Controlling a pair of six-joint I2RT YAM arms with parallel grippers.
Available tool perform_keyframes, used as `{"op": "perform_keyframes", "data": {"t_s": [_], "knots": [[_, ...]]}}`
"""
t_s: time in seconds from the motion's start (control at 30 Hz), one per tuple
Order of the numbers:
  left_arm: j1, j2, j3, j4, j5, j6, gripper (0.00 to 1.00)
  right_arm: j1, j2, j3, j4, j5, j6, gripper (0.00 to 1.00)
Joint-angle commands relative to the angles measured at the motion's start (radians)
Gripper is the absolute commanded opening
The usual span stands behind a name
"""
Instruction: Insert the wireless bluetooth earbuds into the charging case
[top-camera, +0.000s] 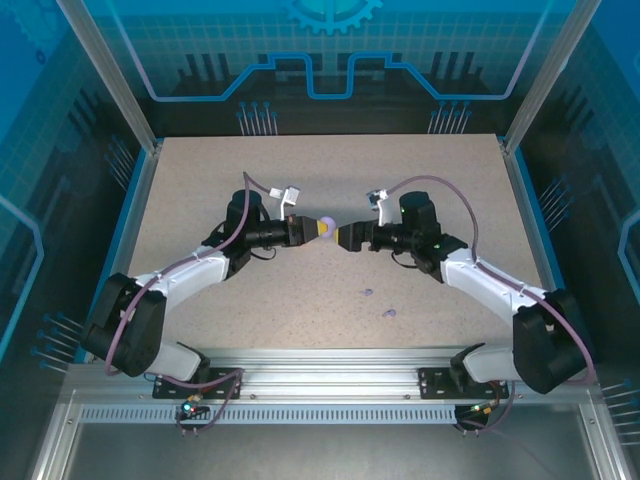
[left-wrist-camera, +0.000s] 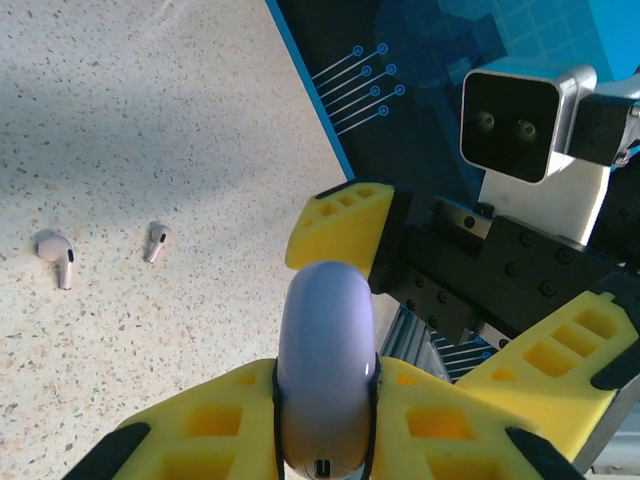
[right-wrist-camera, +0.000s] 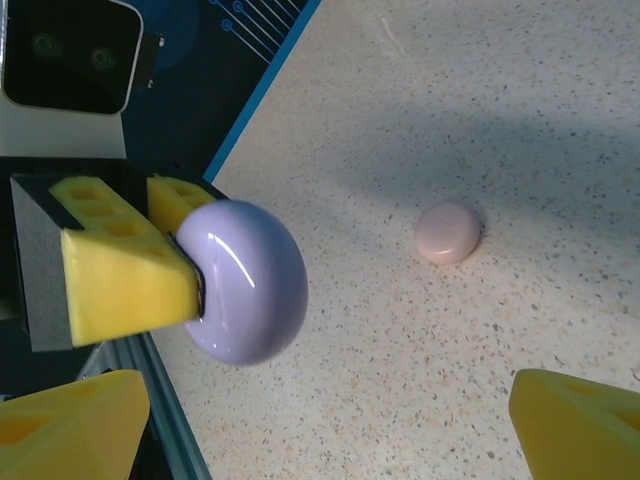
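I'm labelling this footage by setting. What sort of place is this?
Probably a purpose-built robot work cell, not a home: a speckled tabletop fenced by aluminium frame posts and blue circuit-print panels.

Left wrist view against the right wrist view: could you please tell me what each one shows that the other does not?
Left wrist view: a pale earbud and a second pale earbud lying apart on the table. Right wrist view: a pinkish-beige case resting on the table. Shared: the lilac case clamped in the shut left tool, with the open right tool facing it.
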Motion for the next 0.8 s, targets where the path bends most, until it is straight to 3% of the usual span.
{"op": "perform_keyframes", "data": {"t_s": [0.0, 0.6, 0.77], "knots": [[0.005, -0.008, 0.025, -0.013, 0.039, 0.021, 0.00, 0.016, 0.031, 0.040, 0.023, -0.024, -0.016, 0.93], [0.002, -0.063, 0.005, 0.024, 0.060, 0.000, 0.00, -0.052, 0.134, 0.004, 0.026, 0.097, 0.083, 0.85], [0.002, -0.070, -0.005, 0.028, 0.052, 0.000, 0.00, -0.064, 0.097, -0.013, 0.003, 0.092, 0.090, 0.85]]}}
